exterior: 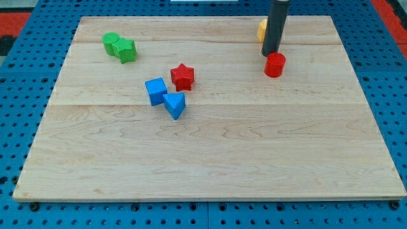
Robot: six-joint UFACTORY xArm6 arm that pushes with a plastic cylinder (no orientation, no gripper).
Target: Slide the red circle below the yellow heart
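The red circle stands near the view's top right on the wooden board. My tip rests just above and slightly left of it, touching or nearly touching its upper edge. A yellow block, mostly hidden behind the rod, shows at the rod's left side near the board's top edge; its shape cannot be made out. The red circle lies below this yellow block.
A red star sits left of centre. A blue cube and a blue triangle touch just below it. Two green blocks sit together at the top left. Blue pegboard surrounds the board.
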